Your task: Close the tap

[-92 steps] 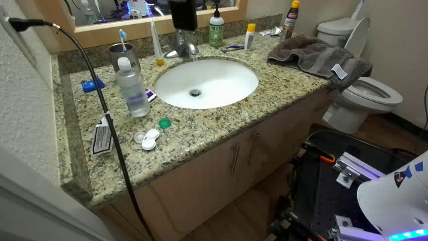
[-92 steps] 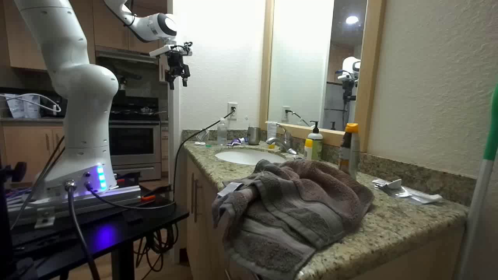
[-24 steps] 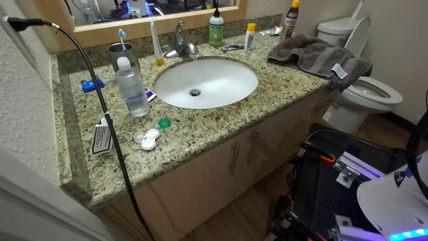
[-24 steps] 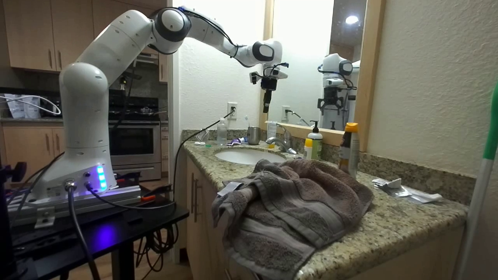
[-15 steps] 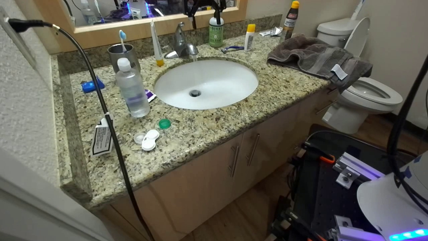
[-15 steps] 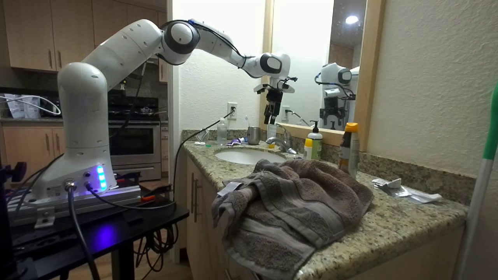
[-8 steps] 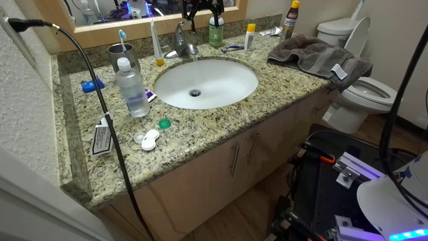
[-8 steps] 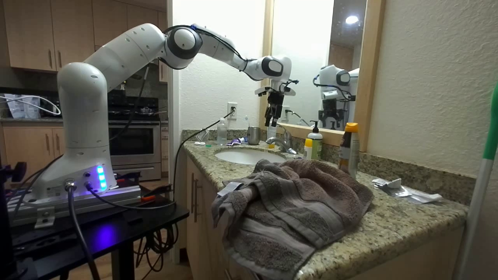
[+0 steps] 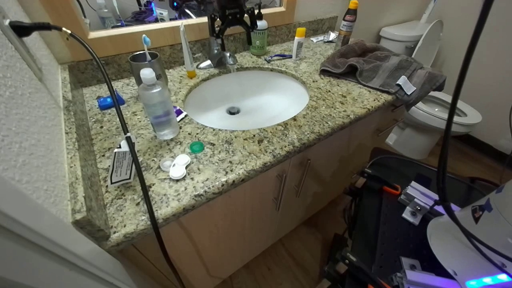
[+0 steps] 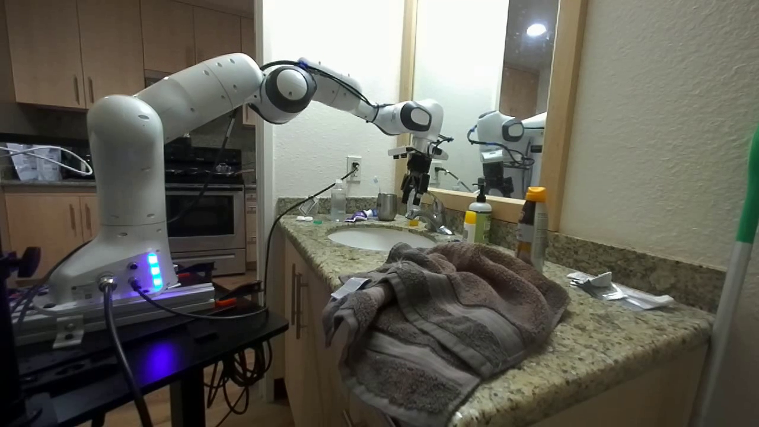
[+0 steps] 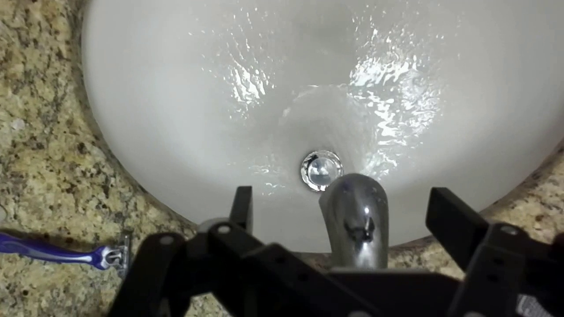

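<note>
The silvery tap stands at the back rim of the white oval basin. Its curved spout shows in the wrist view, and a thin water stream falls from it; the basin is wet and rippled. My gripper is open and empty, pointing down just above the tap. In the wrist view my gripper has one finger on each side of the spout, apart from it. The top of the lever is hidden behind a finger in an exterior view. My gripper shows near the tap.
The green soap bottle stands close beside the gripper. A toothpaste tube, a metal cup and a clear bottle stand on the other side. A razor lies on the counter. The mirror is behind the tap.
The arm has swung from beside the counter to over the tap. In the last second the open gripper has come lower, nearer the lever. The tap and running water look unchanged.
</note>
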`<state>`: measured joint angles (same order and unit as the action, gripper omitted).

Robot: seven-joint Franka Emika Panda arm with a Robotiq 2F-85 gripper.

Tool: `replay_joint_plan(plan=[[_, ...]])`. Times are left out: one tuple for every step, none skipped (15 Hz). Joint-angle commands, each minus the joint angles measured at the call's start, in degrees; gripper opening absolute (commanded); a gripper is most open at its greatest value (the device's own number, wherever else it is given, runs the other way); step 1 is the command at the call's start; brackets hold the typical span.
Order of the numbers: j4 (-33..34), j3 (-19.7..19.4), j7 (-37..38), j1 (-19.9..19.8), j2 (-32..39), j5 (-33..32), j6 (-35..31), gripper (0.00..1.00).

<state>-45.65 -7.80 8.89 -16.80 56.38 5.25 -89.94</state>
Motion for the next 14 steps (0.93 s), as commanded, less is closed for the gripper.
replay_joint_plan(plan=[[6.95, 0.81, 0.73, -1.01, 2.83, 1.6, -1.69, 1.0], [8.4, 0.7, 1.38, -0.91, 3.35, 1.69, -2.44, 1.0], [9.5, 0.75, 2.09, -0.89, 3.59, 1.86, -2.39, 1.0], [10.33, 0.66, 2.67, -1.02, 3.87, 1.89, -2.35, 1.0], [10.91, 0.13, 3.55, -1.03, 4.35, 1.35, -1.99, 1.0], [6.98, 0.09, 2.44, -0.13, 1.73, 0.62, -2.21, 1.0], [7.57, 0.07, 2.99, -0.22, 1.96, 0.62, -2.2, 1.0], [8.02, 0.07, 3.21, -0.33, 2.28, 0.62, -2.2, 1.0], [8.42, 0.06, 3.28, -0.44, 2.69, 0.62, -2.2, 1.0], [8.36, 0.05, 2.92, -0.44, 2.97, 0.47, -2.26, 1.0], [8.68, 0.02, 3.39, -0.58, 3.5, 0.55, -2.23, 1.0], [8.96, 0.19, 3.31, -0.76, 3.83, 0.81, -2.46, 1.0], [8.93, 0.6, 2.72, -1.01, 3.67, 1.26, -2.08, 1.0], [9.03, 0.78, 2.26, -0.85, 3.53, 1.32, -2.56, 1.0]])
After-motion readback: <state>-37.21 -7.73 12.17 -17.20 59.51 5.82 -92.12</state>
